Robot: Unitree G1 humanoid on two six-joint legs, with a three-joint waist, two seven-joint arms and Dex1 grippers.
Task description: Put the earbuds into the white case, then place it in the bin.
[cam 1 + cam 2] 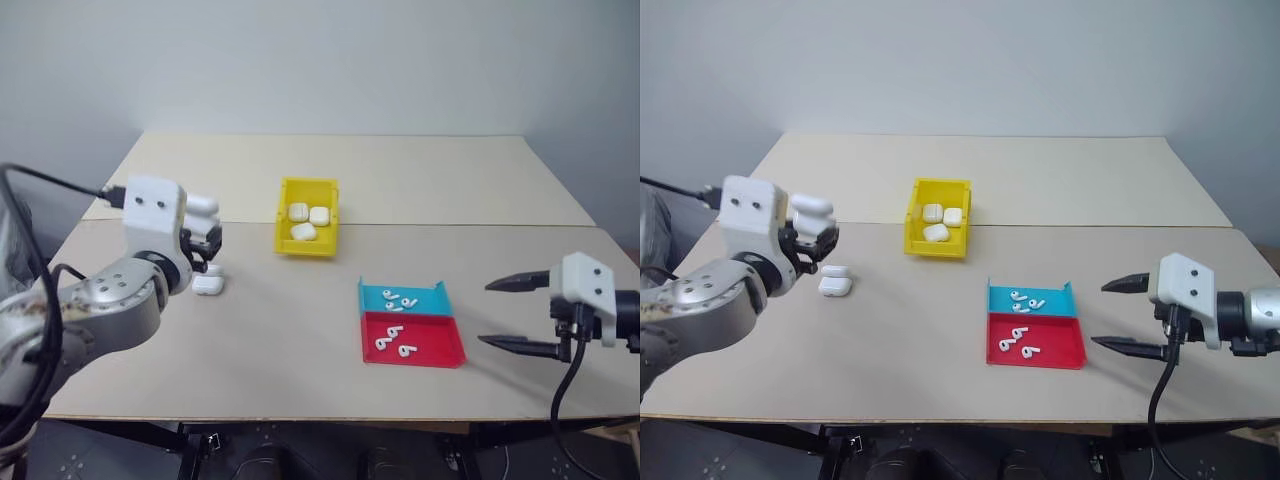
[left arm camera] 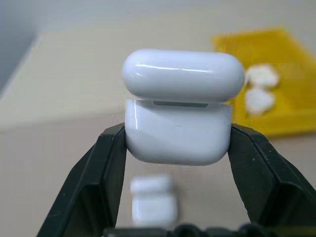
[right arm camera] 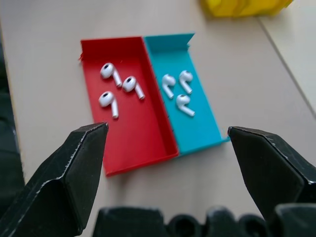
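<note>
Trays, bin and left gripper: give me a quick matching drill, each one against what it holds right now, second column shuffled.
Column one:
1. bin
2. red tray
3. blue tray
4. left gripper

Column two:
a. one white case, lid ajar
b. three earbuds, in the tray nearer the robot
c. three closed cases
d. three earbuds, in the tray nearer the bin

Pairs: 1-c, 2-b, 3-d, 4-a

A pale beige counter (image 1: 300, 340) is carrying two shallow trays lying side by side and touching: a blue tray (image 1: 430, 298) farther back and a red tray (image 1: 440, 345) nearer the front edge. A plain light wall (image 1: 320, 60) is standing behind.
</note>
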